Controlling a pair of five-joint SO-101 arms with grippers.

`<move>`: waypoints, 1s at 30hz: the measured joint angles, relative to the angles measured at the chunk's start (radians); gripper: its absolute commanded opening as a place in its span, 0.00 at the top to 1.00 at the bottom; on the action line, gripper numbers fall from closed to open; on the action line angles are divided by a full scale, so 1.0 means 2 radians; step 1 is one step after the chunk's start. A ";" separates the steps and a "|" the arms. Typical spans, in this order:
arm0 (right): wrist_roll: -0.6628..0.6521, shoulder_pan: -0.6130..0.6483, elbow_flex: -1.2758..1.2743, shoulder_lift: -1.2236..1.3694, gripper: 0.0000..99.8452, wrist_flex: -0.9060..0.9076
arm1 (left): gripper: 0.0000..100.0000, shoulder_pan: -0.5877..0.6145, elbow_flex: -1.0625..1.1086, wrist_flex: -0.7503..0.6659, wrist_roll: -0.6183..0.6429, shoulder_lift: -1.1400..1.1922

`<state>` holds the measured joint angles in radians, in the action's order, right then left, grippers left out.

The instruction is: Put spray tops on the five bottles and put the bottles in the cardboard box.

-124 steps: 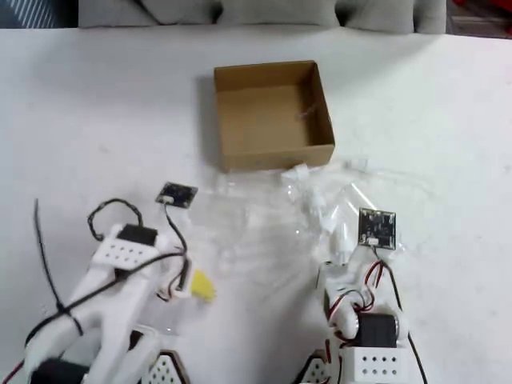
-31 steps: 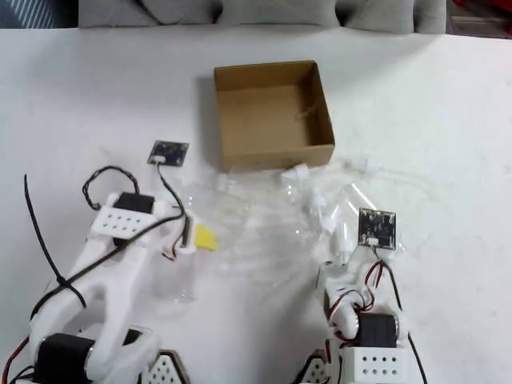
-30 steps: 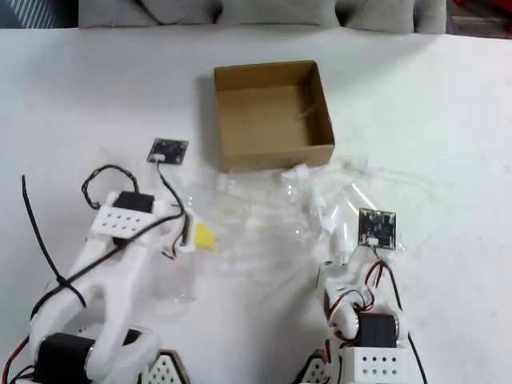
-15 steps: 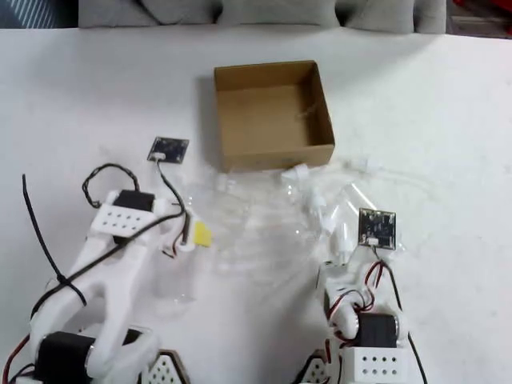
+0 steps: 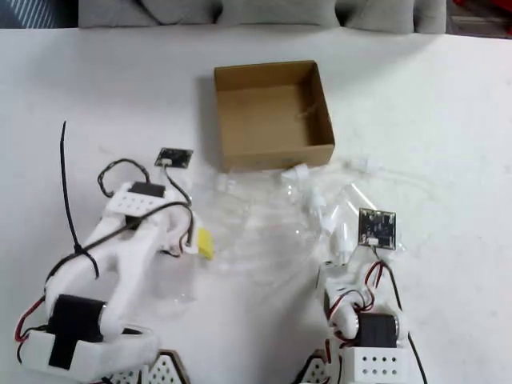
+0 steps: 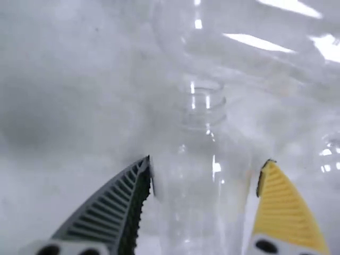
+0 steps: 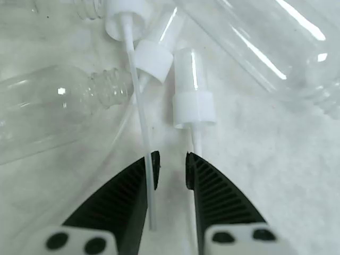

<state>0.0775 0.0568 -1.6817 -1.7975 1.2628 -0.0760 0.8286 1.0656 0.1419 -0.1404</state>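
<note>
One box [image 5: 272, 156] stands open on the table [image 5: 432, 104], with bare surface seen wide on both sides. Clear bottles [image 5: 240, 232], too blurred to be counted, lie strewn just before it, with several tops [image 7: 194, 106]. The left gripper [image 6: 207, 162] is spread around one bottle [image 6: 204, 133]. The right gripper [image 7: 171, 156] is parted narrowly at the tops.

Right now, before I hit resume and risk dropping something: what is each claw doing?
Left claw: open, straddling a clear bottle, grip unconfirmed.
Right claw: barely open, holding nothing, spray top tubes at its tips.
</note>
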 measured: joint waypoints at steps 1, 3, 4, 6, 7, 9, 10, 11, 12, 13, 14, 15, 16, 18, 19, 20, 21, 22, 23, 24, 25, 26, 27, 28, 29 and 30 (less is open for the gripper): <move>0.000 0.000 0.000 0.000 0.94 0.000 | 0.79 0.000 0.000 0.000 -0.001 0.000; 0.000 0.000 0.000 0.000 0.94 0.000 | 0.91 0.000 0.000 0.000 0.002 0.007; 0.000 0.000 0.000 0.000 0.94 0.000 | 0.99 -0.001 0.000 -0.001 0.002 0.012; 0.000 0.000 0.000 0.000 0.94 0.000 | 0.95 -0.004 0.000 -0.009 0.001 0.015; 0.000 0.000 0.000 0.000 0.94 0.000 | 0.93 -0.004 -0.001 -0.012 0.001 0.016; 0.000 0.000 0.000 0.000 0.94 0.000 | 0.96 -0.004 -0.005 -0.012 0.001 0.017; 0.000 0.000 0.000 0.000 0.94 0.000 | 0.98 -0.004 -0.005 -0.012 0.002 0.017; 0.000 0.000 0.000 0.000 0.94 0.000 | 0.98 -0.004 -0.006 -0.012 0.002 0.017; 0.000 0.000 0.000 0.000 0.94 0.000 | 0.97 -0.004 -0.006 -0.012 0.002 0.017; 0.000 0.000 0.000 0.000 0.94 0.000 | 0.98 -0.004 -0.006 -0.012 0.002 0.017; 0.000 0.000 0.000 0.000 0.94 0.000 | 0.98 -0.004 -0.006 -0.012 0.002 0.017; 0.000 0.000 0.000 0.000 0.94 0.000 | 0.98 -0.004 -0.006 -0.012 0.002 0.017; 0.000 0.000 0.000 0.000 0.94 0.000 | 0.98 -0.004 -0.006 -0.012 0.002 0.017; 0.000 0.000 0.000 0.000 0.94 0.000 | 0.98 -0.004 -0.006 -0.012 0.002 0.017; 0.000 0.000 0.000 0.000 0.94 0.000 | 0.98 -0.004 -0.006 -0.012 0.002 0.017; 0.000 0.000 0.000 0.000 0.94 0.000 | 0.98 -0.004 -0.006 -0.012 0.002 0.017; 0.000 0.000 0.000 0.000 0.94 0.000 | 0.98 -0.004 -0.006 -0.012 0.002 0.017; 0.000 0.000 0.000 0.000 0.94 0.000 | 0.98 -0.004 -0.006 -0.012 0.002 0.017; 0.000 0.000 0.000 0.000 0.94 0.000 | 0.98 -0.004 -0.006 -0.012 0.002 0.017; 0.000 0.000 0.000 0.000 0.94 0.000 | 0.98 -0.004 -0.006 -0.012 0.002 0.017; 0.000 0.000 0.000 0.000 0.94 0.000 | 0.98 -0.004 -0.006 -0.012 0.002 0.017; 0.000 0.000 0.000 0.000 0.94 0.000 | 0.98 -0.004 -0.006 -0.012 0.002 0.017; 0.000 0.000 0.000 0.000 0.94 0.000 | 0.98 -0.004 -0.006 -0.012 0.002 0.017; 0.000 0.000 0.000 0.000 0.94 0.000 | 0.98 -0.004 -0.006 -0.012 0.002 0.017; 0.000 0.000 0.000 0.000 0.94 0.000 | 0.98 -0.004 -0.006 -0.012 0.002 0.017; 0.000 0.000 0.000 0.000 0.94 0.000 | 0.98 -0.004 -0.006 -0.012 -0.004 0.017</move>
<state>0.0775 0.0568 -1.6817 -1.7975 1.2628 -0.0836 0.8163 1.0426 0.1343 -0.1066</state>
